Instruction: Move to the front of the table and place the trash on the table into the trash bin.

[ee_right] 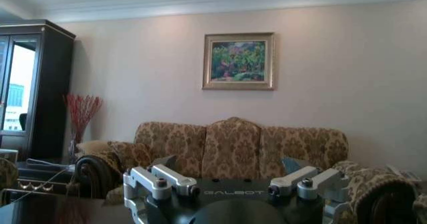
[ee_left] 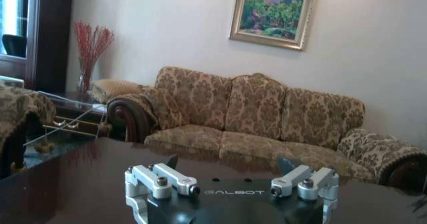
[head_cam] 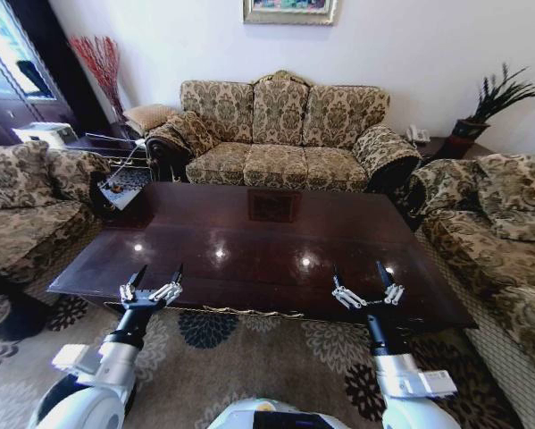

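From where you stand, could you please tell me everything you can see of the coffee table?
The table is a large, low rectangle of dark, glossy wood that mirrors the ceiling lights. A square inlay sits toward its far side, and a pale carved trim runs along the near edge. It stands on a patterned rug with sofas on three sides. The left hand and right hand hover open over its near edge, not touching it. No litter shows on its top.
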Tool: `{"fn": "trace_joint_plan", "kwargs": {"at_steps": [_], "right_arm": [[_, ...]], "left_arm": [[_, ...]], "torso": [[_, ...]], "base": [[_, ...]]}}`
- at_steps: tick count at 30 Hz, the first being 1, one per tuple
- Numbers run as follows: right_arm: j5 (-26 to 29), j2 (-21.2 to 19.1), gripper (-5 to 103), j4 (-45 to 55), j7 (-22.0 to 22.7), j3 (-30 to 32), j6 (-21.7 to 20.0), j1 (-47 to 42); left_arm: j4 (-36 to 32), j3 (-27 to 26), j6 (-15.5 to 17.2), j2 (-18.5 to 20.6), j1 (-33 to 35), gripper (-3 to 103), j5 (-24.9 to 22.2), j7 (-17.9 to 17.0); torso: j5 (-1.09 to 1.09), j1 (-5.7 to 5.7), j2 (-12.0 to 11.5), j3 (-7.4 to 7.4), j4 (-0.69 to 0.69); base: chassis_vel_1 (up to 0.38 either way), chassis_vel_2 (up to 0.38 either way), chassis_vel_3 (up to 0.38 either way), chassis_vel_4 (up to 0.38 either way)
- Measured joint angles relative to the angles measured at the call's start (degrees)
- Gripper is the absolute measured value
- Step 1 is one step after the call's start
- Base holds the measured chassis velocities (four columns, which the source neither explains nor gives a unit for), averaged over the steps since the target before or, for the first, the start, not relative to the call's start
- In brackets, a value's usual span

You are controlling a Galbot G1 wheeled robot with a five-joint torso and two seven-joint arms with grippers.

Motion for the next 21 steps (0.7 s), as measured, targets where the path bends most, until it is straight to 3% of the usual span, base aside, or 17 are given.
{"fn": "trace_joint_plan", "kwargs": {"at_steps": [21], "right_arm": [[0.01,0.0,100,0.0,-0.01,0.0,-0.01,0.0]], "left_arm": [[0.01,-0.01,0.0,0.0,-0.01,100,0.0,0.0]], "torso": [[0.01,0.0,0.0,0.0,0.0]], "base": [[0.0,0.0,0.0,0.0]]}}
